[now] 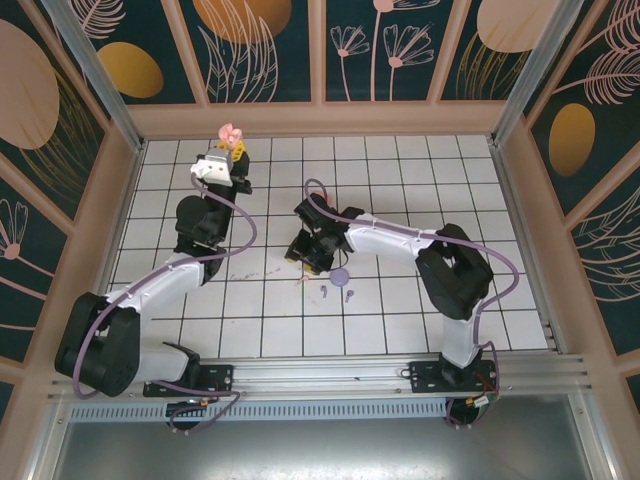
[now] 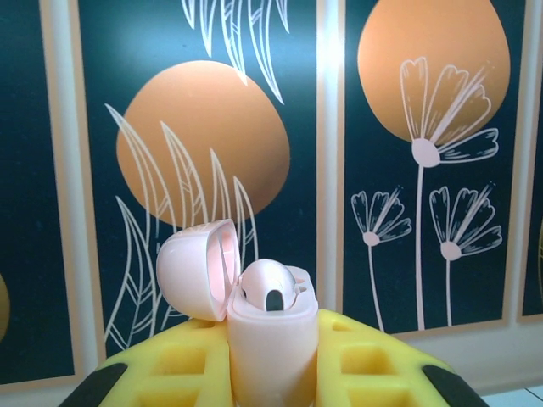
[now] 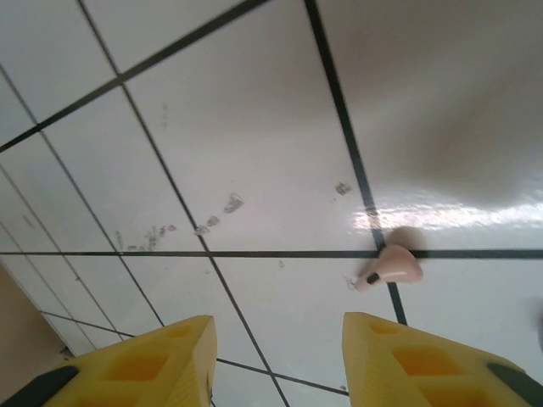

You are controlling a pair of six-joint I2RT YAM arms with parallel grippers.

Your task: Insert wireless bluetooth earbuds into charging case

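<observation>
We see a small pale-pink plastic charging case (image 2: pixel 271 356) standing upright, its hinged lid (image 2: pixel 197 267) swung open to the left. One pale-pink stemmed earbud (image 2: pixel 270 288) already sits in the case's mouth. The slot beside it is hidden from us. The left gripper (image 1: pixel 236 150) is clamped on the case's body, with yellow ribbed fingers (image 2: pixel 373 365) pressed against both sides. It appears to hold the case lifted above the white tiled table (image 1: pixel 420 190).

Nearer the robot than the case and to its right, the right gripper (image 3: pixel 276 356) hovers low over the table. Its jaws are apart with nothing between them. A second pale-pink earbud (image 3: pixel 390 267) lies loose on a dark tile line just past the gripper's right finger, untouched.

Further still from the case, in the same direction, rest a rounded lilac case-like object (image 1: pixel 340 275) and two tiny lilac earbuds (image 1: pixel 325 293).

We judge the pink pair half done. The loose earbud has yet to be picked up, carried to the case and seated. The lilac earbuds also lie out.

The case sits close to the beige back wall rim (image 1: pixel 320 115), so there is little room behind it. Open tiles lie between the case and the right gripper.
</observation>
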